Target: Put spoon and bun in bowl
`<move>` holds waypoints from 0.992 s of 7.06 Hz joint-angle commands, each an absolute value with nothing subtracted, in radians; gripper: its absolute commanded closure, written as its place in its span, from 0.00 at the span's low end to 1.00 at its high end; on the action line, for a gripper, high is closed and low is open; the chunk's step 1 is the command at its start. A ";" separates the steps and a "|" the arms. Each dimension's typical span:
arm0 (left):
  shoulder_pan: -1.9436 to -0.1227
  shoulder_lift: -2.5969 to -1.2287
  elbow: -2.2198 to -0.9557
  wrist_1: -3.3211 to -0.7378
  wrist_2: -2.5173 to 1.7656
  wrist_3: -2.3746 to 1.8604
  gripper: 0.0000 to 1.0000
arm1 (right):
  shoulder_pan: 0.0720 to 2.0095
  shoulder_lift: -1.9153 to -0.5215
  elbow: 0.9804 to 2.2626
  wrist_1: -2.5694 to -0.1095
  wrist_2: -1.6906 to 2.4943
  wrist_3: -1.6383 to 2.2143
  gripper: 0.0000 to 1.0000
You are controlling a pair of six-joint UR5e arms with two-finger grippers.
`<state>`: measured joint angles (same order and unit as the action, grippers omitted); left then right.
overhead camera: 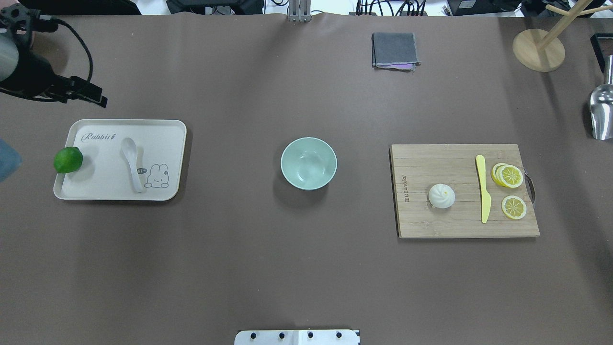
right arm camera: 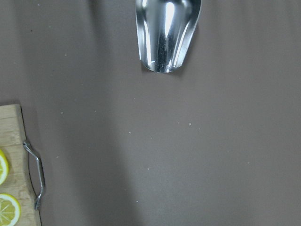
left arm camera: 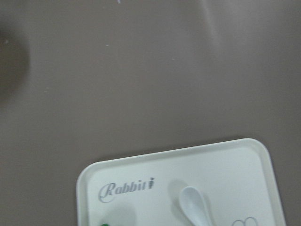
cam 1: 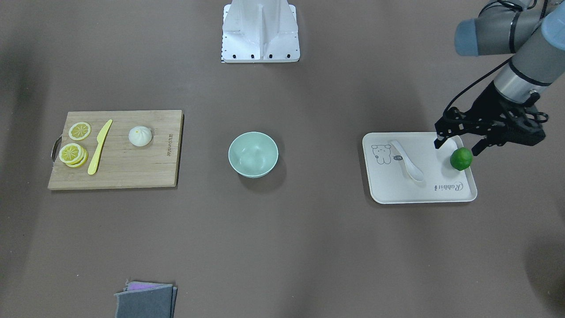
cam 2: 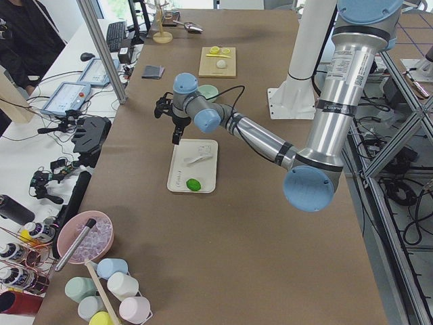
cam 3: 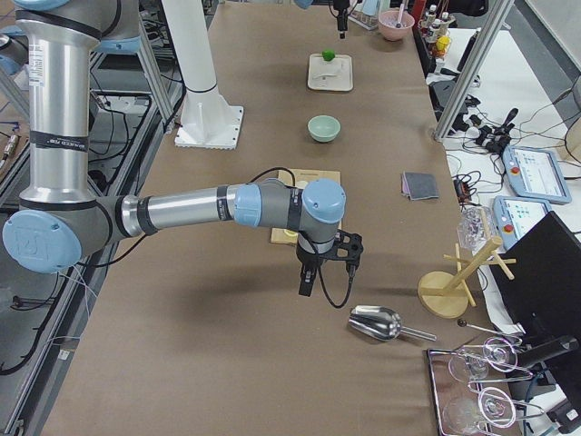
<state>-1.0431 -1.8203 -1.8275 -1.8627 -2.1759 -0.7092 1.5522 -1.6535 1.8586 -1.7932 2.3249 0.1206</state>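
The spoon (cam 1: 408, 161) lies on the beige tray (cam 1: 397, 194) beside a lime (cam 1: 461, 159), not touching it. Its long axis runs roughly toward and away from the robot with a slight slant, the handle end nearer the robot and the scoop at the far end, hollow side up. My left arm reaches in from the robot's side with the forearm slanting down. The left pincer (cam 1: 457, 147) hangs above the tray near the lime with its fingers spread apart, holding nothing. The bun (cam 1: 140, 136) sits on the wooden cutting board (cam 1: 119, 172) at the other end of the worktop (cam 1: 309, 247), well apart from the bowl (cam 1: 253, 154) in the middle. The right arm stretches out low, and the right pincer (cam 3: 306, 289) points down between the board and a metal scoop (cam 3: 374, 322). Its fingers are apart.
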 commanded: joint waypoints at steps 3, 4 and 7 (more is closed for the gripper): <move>-0.819 -1.820 -1.841 -1.857 -1.798 -0.936 0.02 | 1.516 -1.629 1.936 -1.799 2.347 0.129 0.00; -0.790 -1.798 -1.836 -1.902 -1.769 -0.960 0.02 | 1.516 -1.631 1.927 -1.790 2.365 0.129 0.00; -0.726 -1.689 -1.810 -2.018 -1.704 -1.011 0.02 | 1.511 -1.629 1.925 -1.758 2.372 0.132 0.00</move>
<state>-0.7500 -1.7369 -1.8246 -1.9533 -1.7273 -0.9970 1.5133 -1.6308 1.9255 -1.7656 2.3682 0.1302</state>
